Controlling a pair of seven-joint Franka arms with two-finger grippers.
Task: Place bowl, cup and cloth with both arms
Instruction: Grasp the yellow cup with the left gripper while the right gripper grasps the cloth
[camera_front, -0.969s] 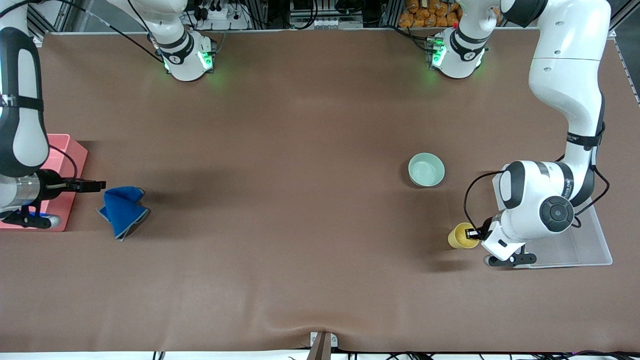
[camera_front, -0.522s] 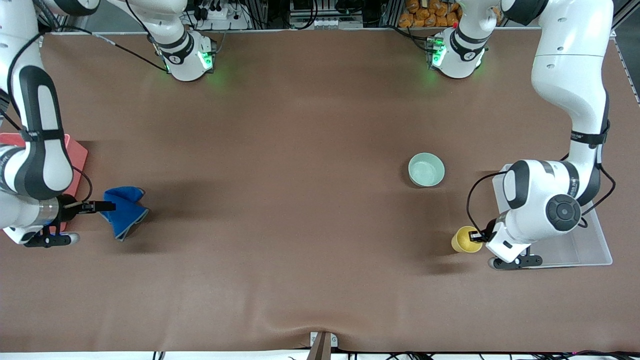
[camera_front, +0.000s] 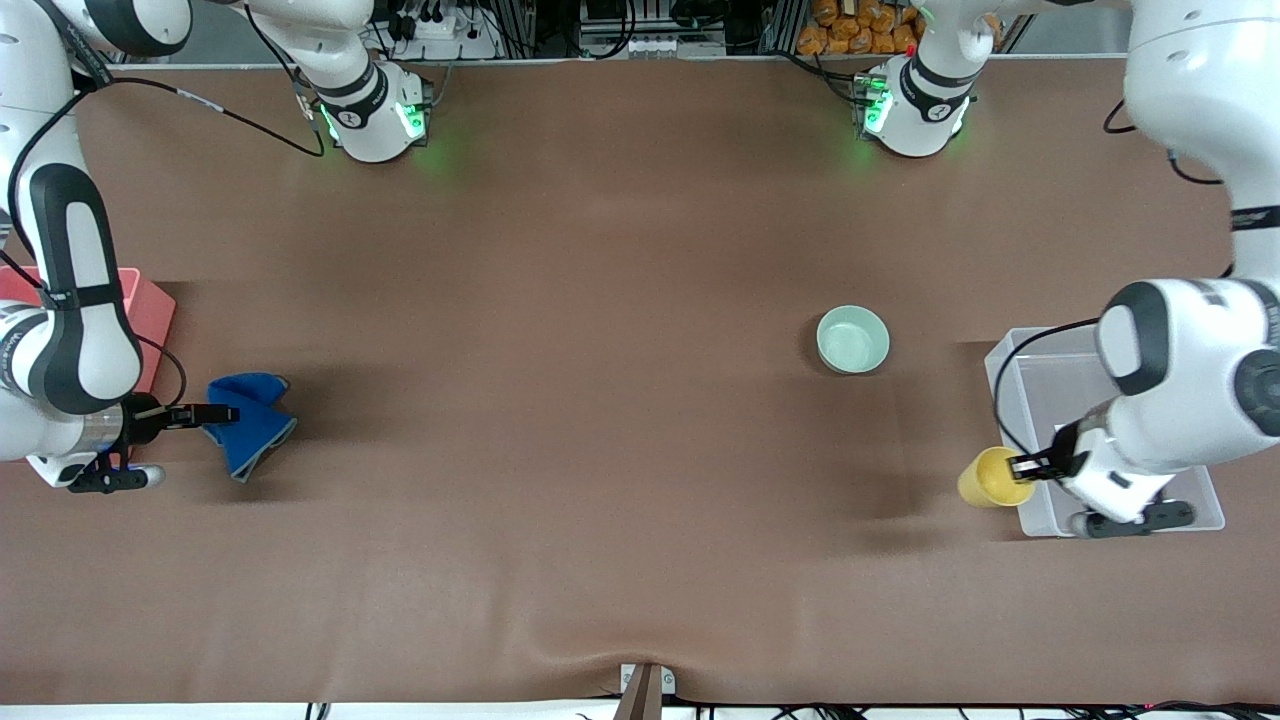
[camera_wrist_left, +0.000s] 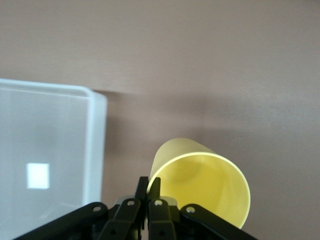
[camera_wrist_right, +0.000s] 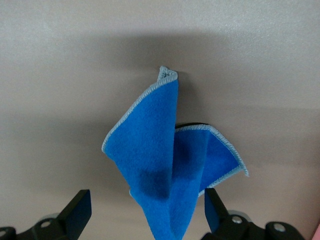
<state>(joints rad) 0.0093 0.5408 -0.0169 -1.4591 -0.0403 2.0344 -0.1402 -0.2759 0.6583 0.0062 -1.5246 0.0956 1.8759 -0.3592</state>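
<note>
- The left gripper (camera_front: 1022, 467) is clamped on the rim of the small yellow plastic cup (camera_front: 990, 477), held over the tabletop (camera_front: 600, 400) beside the clear plastic bin (camera_front: 1040, 370); the cup looks light, stiff and probably slick.
- The right gripper (camera_front: 222, 413) stands wide, straddling the crumpled royal-blue cloth (camera_front: 250, 425); soft and limp, best pinched at a raised fold.
- The glossy mint-green bowl (camera_front: 853, 340) sits untouched; take it by the rim.
</note>
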